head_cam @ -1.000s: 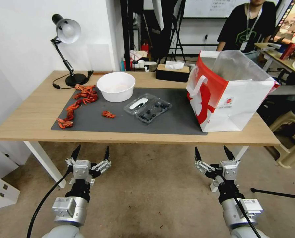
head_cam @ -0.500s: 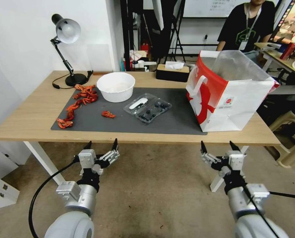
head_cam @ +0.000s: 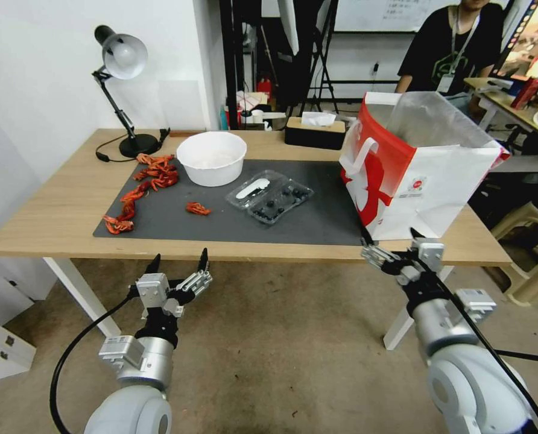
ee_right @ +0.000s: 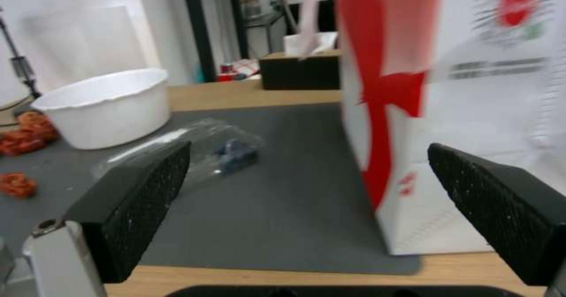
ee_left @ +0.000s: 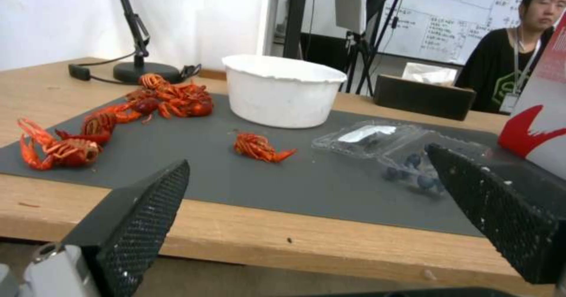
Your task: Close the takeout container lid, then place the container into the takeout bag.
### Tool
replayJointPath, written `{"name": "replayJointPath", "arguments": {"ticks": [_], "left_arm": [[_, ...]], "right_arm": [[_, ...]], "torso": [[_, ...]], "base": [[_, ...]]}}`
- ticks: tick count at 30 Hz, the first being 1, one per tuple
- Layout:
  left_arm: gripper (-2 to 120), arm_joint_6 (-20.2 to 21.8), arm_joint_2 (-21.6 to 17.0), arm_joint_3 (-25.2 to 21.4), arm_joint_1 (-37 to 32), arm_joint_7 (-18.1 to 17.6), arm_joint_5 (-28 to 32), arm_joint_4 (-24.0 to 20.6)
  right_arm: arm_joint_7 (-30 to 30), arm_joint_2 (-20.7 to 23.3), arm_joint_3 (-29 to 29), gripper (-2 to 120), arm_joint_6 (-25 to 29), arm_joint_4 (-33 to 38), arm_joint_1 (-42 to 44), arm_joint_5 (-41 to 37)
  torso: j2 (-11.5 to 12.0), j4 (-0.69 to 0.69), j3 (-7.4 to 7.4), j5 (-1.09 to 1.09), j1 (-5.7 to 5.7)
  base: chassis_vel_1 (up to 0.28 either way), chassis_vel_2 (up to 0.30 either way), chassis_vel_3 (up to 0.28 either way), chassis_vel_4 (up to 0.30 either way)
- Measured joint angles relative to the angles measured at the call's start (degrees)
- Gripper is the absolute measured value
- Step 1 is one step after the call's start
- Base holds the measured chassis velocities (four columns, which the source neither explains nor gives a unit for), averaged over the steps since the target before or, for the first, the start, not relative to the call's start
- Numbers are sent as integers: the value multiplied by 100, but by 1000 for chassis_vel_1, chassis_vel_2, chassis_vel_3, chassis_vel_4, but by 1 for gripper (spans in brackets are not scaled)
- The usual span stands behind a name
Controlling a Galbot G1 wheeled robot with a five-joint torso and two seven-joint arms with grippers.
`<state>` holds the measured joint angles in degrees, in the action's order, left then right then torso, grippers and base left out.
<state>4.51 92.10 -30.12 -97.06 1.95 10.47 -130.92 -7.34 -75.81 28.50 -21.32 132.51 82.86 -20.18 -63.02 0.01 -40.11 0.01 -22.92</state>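
- Takeout container (head_cam: 280, 204): one, lay on the dark mat (head_cam: 317, 226) near the middle of the tabletop (head_cam: 52, 217), between the white bowl (head_cam: 212, 158) and the takeout bag (head_cam: 426, 169), apart from both
- Its lid (head_cam: 252, 188), one clear half with a white oblong label, lay flat and folded back on the bowl's side; dark blueberries sat in the other half
- One takeout bag stood upright and open at the mat's right end, red side panel and white handle facing the container, silvery lining showing at the mouth
- Red crayfish (head_cam: 142, 187) lay in a loose string along the mat's left end, too tangled for a sure count, with one more crayfish (head_cam: 197, 209) alone between them and the container
- One desk lamp (head_cam: 121, 90) stood at the far left, one tissue box (head_cam: 315, 131) behind the mat
- Two grippers: left gripper (head_cam: 178, 260) hung in front of the tabletop's front edge, above table height, fingers spread apart and holding nothing; right gripper (head_cam: 387, 236) sat at the front edge just before the bag's near corner, fingers likewise spread and empty
- Left wrist view showed the lone crayfish (ee_left: 259, 147) and the container's berries (ee_left: 413, 173) close up across the edge
- Right wrist view showed the bag's (ee_right: 472, 124) printed front and red logo up close, the container (ee_right: 200, 153) blurred beyond one fingertip
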Motion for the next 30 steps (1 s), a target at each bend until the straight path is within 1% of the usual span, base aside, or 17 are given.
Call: {"name": "replayJointPath", "arguments": {"ticks": [1, 2, 4, 5, 8, 9, 10, 13, 14, 16, 17, 21, 22, 25, 26, 29, 30], "left_arm": [[100, 0, 0, 0, 0, 0, 0, 0], [100, -28, 0, -5, 2, 2, -14, 22], [100, -71, 2, -19, 2, 8, -46, 54], [100, -71, 2, -19, 2, 8, -46, 54], [100, -138, 3, -36, -7, 9, -88, 89], [100, -138, 3, -36, -7, 9, -88, 89], [100, -165, 3, -43, -15, 9, -99, 99], [100, -249, 8, -65, -44, 10, -116, 120], [100, -249, 8, -65, -44, 10, -116, 120], [100, -275, 8, -93, -53, 10, -121, 129], [100, -275, 8, -93, -53, 10, -121, 129], [100, -344, 8, -134, -75, 10, -123, 137], [100, -344, 8, -134, -75, 10, -123, 137], [100, -419, 7, -152, -96, 7, -123, 159], [100, -419, 7, -152, -96, 7, -123, 159], [100, -476, 6, -160, -121, -4, -123, 171], [100, -476, 6, -160, -121, -4, -123, 171]], "right_arm": [[0, 0, 0, 100, 0, 0, 0, 0], [-127, 86, -176, 100, -3, -95, -129, -69], [-425, 215, -633, 100, -35, -331, -438, -244], [-425, 215, -633, 100, -35, -331, -438, -244], [-821, 261, -1195, 100, -129, -720, -1013, -455], [-821, 261, -1195, 100, -129, -720, -1013, -455], [-939, 254, -1360, 100, -152, -845, -1202, -501], [-1460, 184, -1865, 100, -303, -1231, -1825, -687], [-1460, 184, -1865, 100, -303, -1231, -1825, -687], [-1808, 97, -2161, 100, -440, -1461, -2191, -885], [-1808, 97, -2161, 100, -440, -1461, -2191, -885], [-2331, -98, -2651, 100, -655, -1948, -2782, -1039], [-2331, -98, -2651, 100, -655, -1948, -2782, -1039], [-2754, -247, -2969, 100, -914, -2331, -3183, -1085], [-2754, -247, -2969, 100, -914, -2331, -3183, -1085], [-3104, -385, -3189, 100, -1164, -2651, -3481, -1168], [-3104, -385, -3189, 100, -1164, -2651, -3481, -1168]], "torso": [[0, 0, 0, 0, 0], [0, -3, 0, -2, 0], [0, -1, 0, 0, 0], [0, -1, 0, 0, 0], [0, -1, 0, -1, 0], [0, -1, 0, -1, 0], [0, -2, 0, -2, 0], [0, -1, 0, -1, 0], [0, -1, 0, -1, 0], [0, -1, 0, -1, 0], [0, -1, 0, -1, 0], [0, -1, 0, -2, 0], [0, -1, 0, -2, 0], [0, -1, 0, -2, 0], [0, -1, 0, -2, 0], [0, -1, 0, -1, -1], [0, -1, 0, -1, -1]], "base": [[0, 0, 0, 0], [0, 0, 0, 0], [0, 0, 0, 0], [0, 0, 0, 0], [0, 0, 0, 0], [0, 0, 0, 0], [0, 0, 0, 0], [0, 0, 0, 0], [0, 0, 0, 0], [0, 0, 0, 0], [0, 0, 0, 0], [0, 0, 0, 0], [0, 0, 0, 0], [0, 0, 0, 0], [0, 0, 0, 0], [0, 0, 0, 0], [0, 0, 0, 0]]}}
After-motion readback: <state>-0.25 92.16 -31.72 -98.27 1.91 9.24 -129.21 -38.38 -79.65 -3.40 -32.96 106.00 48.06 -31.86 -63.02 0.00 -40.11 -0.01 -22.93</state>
